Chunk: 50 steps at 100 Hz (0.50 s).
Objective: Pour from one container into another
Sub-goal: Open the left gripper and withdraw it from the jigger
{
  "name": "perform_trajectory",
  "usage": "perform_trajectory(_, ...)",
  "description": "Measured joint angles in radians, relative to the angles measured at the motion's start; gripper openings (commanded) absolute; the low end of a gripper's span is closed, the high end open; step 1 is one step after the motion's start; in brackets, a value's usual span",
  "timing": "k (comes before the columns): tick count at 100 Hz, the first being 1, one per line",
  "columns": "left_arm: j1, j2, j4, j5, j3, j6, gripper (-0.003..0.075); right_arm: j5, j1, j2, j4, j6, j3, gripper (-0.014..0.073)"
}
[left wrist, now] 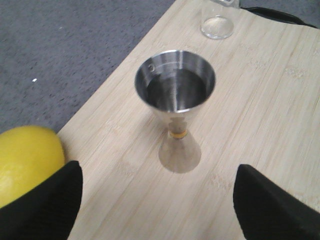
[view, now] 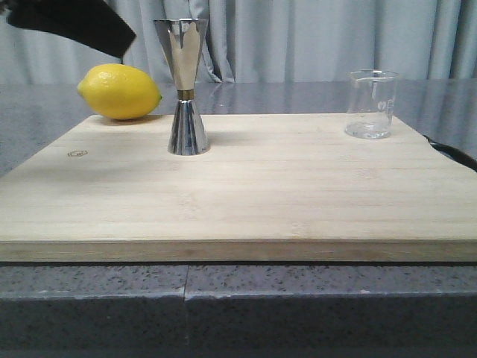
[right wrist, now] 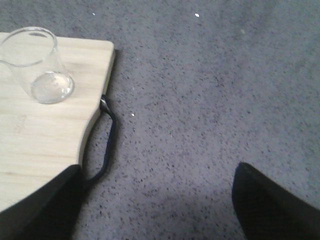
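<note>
Right now we see the jigger (view: 186, 88) standing upright on the board (view: 246, 194), toward its far left part, with the lemon (view: 119, 91) on the board's far left corner. Well apart from the jigger, the beaker (view: 370, 104) stands upright near the board's far right corner, close to the board's black handle loop (right wrist: 106, 145). Our left gripper (left wrist: 157, 200) hovers to the left of the jigger with its fingers (left wrist: 45, 205) spread wide, holding nothing. Our right gripper (right wrist: 155, 205) hangs over the grey worktop beside the board's right edge, off from the beaker, fingers (right wrist: 270, 205) likewise spread and empty.
</note>
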<state>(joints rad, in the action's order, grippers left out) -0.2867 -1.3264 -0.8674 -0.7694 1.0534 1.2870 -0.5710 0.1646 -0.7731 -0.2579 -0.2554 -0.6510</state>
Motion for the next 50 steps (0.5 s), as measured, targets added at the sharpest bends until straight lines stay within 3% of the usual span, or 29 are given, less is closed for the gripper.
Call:
perform_trajectory(28,0.0,0.238,0.442,-0.039,0.0,-0.568,0.0568,-0.286,0.0,0.0,0.01,0.0,-0.123,0.0554)
perform_trajectory(50,0.0,0.39,0.761,-0.168,0.0,-1.024,0.0567,-0.466,0.0,0.0,0.072,0.031,-0.191,0.0554)
